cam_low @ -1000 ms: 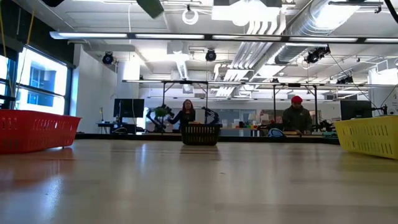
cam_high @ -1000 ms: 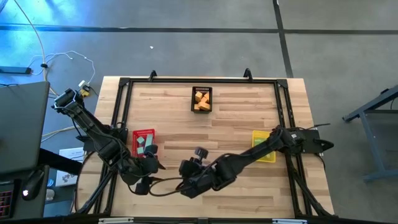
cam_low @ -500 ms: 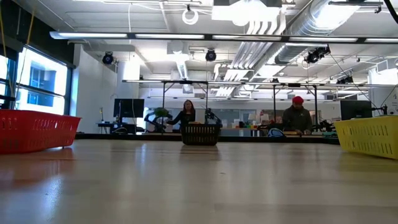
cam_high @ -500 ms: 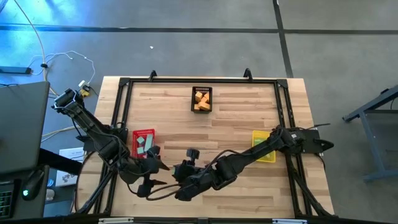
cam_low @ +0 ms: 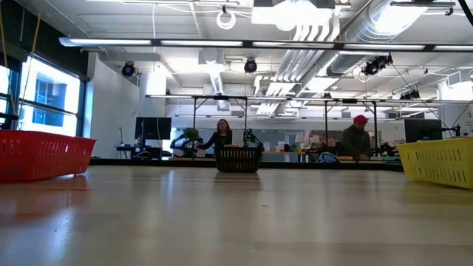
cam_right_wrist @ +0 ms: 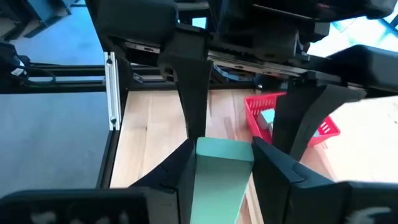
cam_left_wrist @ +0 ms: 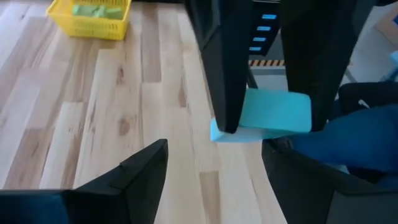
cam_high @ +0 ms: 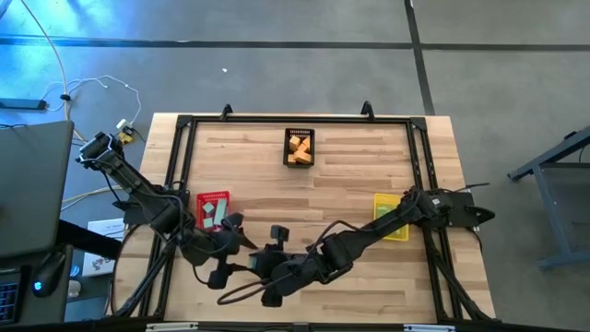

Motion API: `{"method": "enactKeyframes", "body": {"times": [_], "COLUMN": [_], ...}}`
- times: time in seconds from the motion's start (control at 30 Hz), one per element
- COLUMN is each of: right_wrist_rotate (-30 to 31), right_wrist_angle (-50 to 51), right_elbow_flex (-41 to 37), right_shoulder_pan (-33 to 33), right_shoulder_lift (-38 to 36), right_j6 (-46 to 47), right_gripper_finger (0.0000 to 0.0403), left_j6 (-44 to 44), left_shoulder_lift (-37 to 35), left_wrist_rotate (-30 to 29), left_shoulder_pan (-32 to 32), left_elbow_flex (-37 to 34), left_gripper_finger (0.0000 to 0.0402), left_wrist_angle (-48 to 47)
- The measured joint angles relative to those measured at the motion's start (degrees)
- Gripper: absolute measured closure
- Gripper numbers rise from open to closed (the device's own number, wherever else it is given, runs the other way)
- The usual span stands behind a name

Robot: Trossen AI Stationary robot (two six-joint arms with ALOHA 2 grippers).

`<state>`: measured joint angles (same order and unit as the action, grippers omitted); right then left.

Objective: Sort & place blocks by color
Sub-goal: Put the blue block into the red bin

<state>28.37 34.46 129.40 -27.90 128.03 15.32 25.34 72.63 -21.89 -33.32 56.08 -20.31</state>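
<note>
Teal, rigid, likely light rectangular block (cam_right_wrist: 219, 177) pinched between right claw (cam_right_wrist: 221, 163) fingers, best taken by flat sides projecting toward the wide-open, empty left claw (cam_left_wrist: 211, 171).

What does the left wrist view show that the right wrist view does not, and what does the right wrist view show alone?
Only the left wrist view: the yellow basket with light green blocks in it.

Only the right wrist view: the red basket with a mint block inside.

Both: the teal block held between the fingers of the right gripper, the open left gripper facing it, and the wooden table below.
</note>
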Motion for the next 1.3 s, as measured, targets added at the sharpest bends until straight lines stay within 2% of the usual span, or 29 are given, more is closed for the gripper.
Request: {"method": "enactKeyframes", "body": {"times": [0.3,0.73,0.9,1.17,1.3], "right_wrist_rotate": [0.6,1.0,1.1,0.8,0.6], "right_wrist_angle": [-0.4,-3.0,-3.0,-3.0,-1.8], "right_elbow_flex": [0.0,0.0,0.0,0.0,0.0], "right_shoulder_pan": [0.2,0.2,0.2,0.2,0.2], "right_shoulder_lift": [0.0,0.0,0.0,0.0,0.0], "right_j6": [-0.8,-1.9,-1.9,-0.2,-0.6], "right_gripper_finger": [0.0295,0.0295,0.0295,0.0295,0.0284], "left_j6": [-2.9,-4.1,-4.5,-5.2,-5.5], "left_shoulder_lift": [0.0,0.0,0.0,0.0,0.0], "left_wrist_rotate": [5.0,2.9,3.2,5.5,5.7], "left_shoulder_pan": [0.0,2.1,2.2,2.2,2.2], "left_elbow_flex": [0.0,0.0,0.0,0.0,0.0], "left_gripper_finger": [0.0151,0.0154,0.0188,0.028,0.0288], "left_wrist_angle": [1.8,5.0,5.1,4.6,3.5]}}
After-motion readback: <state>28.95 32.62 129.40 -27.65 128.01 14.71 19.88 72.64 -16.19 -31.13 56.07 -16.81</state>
